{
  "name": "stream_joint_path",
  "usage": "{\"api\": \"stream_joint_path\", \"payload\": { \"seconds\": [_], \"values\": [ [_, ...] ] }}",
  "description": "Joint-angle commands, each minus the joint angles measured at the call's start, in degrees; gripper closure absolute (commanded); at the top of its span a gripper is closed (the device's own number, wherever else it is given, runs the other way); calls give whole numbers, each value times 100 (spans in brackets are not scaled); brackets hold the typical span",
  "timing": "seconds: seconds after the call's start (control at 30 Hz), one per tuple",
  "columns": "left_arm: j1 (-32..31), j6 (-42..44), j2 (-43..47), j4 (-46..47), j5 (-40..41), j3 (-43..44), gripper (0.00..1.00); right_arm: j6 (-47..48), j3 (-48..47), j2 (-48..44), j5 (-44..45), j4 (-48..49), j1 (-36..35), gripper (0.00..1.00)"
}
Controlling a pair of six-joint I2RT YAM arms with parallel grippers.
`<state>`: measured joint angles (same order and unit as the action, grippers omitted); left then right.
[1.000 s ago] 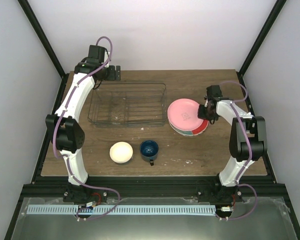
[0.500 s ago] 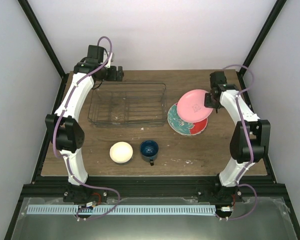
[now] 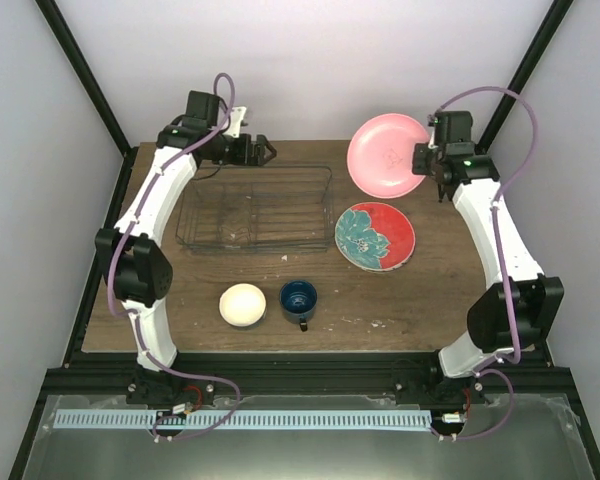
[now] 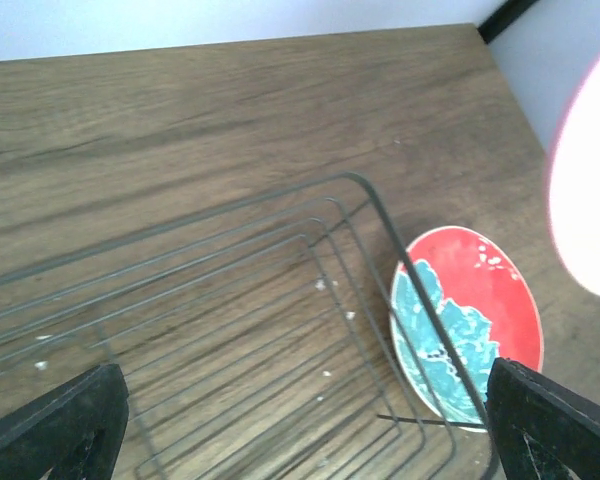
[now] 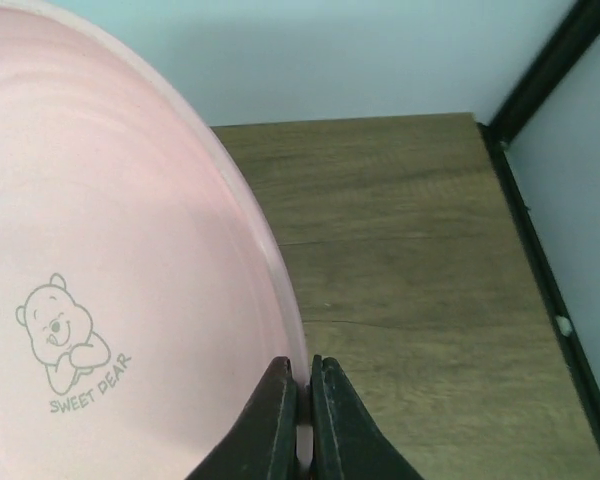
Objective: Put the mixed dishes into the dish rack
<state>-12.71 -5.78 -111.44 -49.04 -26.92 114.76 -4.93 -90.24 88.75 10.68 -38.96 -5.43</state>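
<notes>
Pink plate is held in the air, right of the rack and out past its far edge. Its rim is pinched between the right fingers, and it is tilted only partly with its face turned up toward the fixed camera. The left fingers are spread wide and empty above the rack's far rim. A leftward carry by the right arm is judged to be called for, with the plate turned to slip between the dividers. The red plate lies flat just right of the rack, under that path. The mug and bowl stand on the worktop in front of the rack.
</notes>
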Motion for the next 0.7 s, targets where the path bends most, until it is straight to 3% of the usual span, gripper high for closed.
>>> {"api": "stream_joint_path", "payload": {
  "seconds": [0.0,0.37,0.67],
  "values": [
    [-244,-196,-130,145,-297,174,1,34,-108,175,-168,483,-486,99],
    [-557,-163,-259,174,239,33,1,-75,-460,635,-170,744,-1069,99],
    [-770,-258,-386,549,229,-127,1,-206,-653,828,-433,866,-1425,99]
  ]
}}
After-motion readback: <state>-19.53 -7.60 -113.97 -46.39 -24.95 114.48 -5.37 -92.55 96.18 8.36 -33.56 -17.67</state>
